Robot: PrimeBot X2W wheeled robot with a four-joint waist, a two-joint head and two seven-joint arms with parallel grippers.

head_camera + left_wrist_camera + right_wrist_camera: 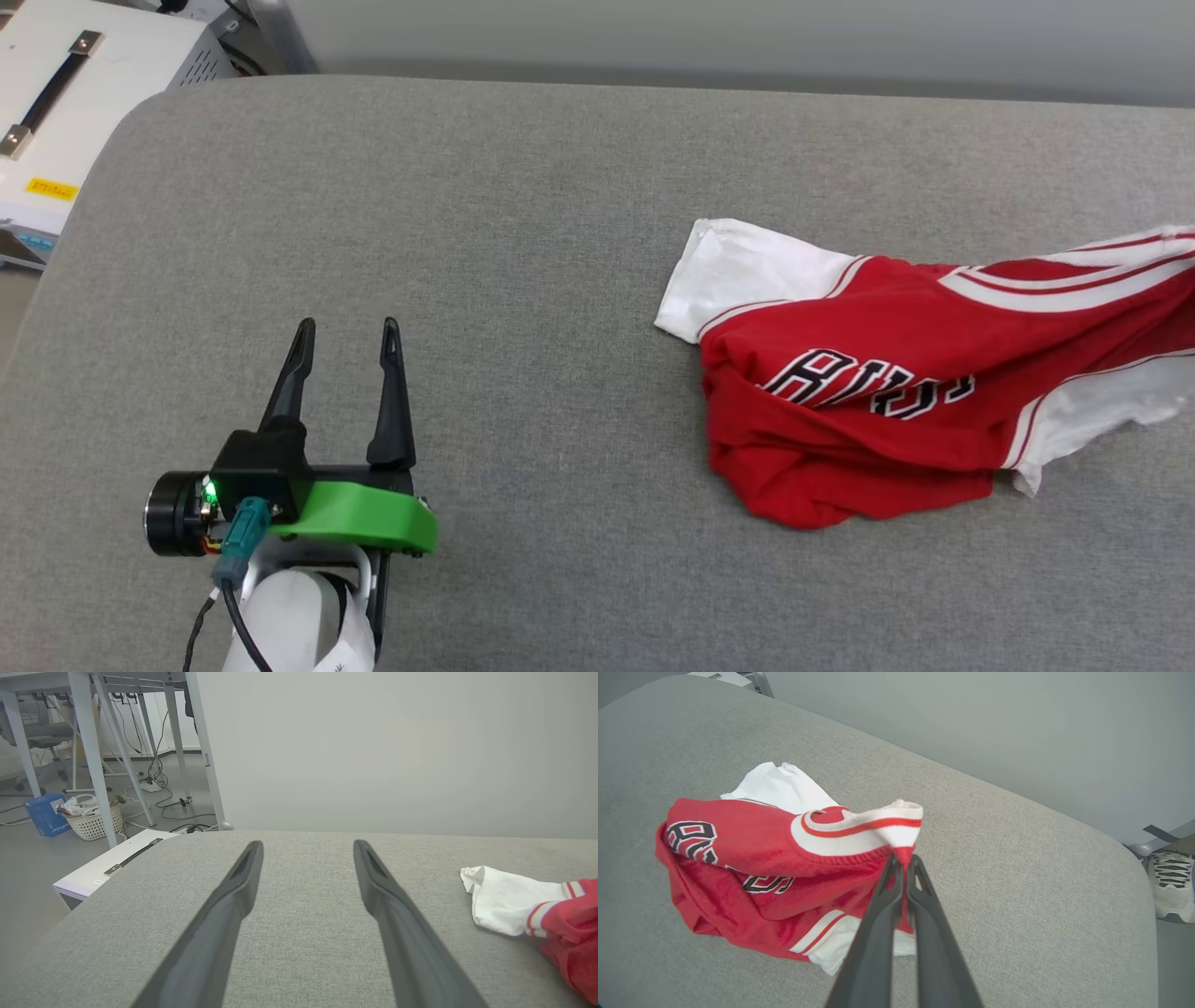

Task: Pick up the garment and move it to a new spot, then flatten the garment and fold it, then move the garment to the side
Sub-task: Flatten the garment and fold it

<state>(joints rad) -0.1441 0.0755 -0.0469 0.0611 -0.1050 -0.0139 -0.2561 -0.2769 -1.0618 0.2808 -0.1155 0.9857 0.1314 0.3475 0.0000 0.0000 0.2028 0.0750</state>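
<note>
The garment (896,383), a red jersey T-shirt with white sleeves and black lettering, lies crumpled on the right of the grey table (523,233). Its right end is drawn up and runs off the head view's right edge. In the right wrist view my right gripper (903,858) is shut on the garment (756,858) at its striped collar trim, which stands lifted above the pile. My left gripper (345,331) stands open over bare tabletop at the lower left, far from the cloth. The left wrist view shows its fingers (233,896) spread, with a white sleeve (504,898) off to the right.
A white case with a black handle (65,103) sits beyond the table's far left corner. A wall runs behind the table. A person's pale sneaker (1169,882) stands on the floor past the table's right end. A basket (91,816) and table legs lie far left.
</note>
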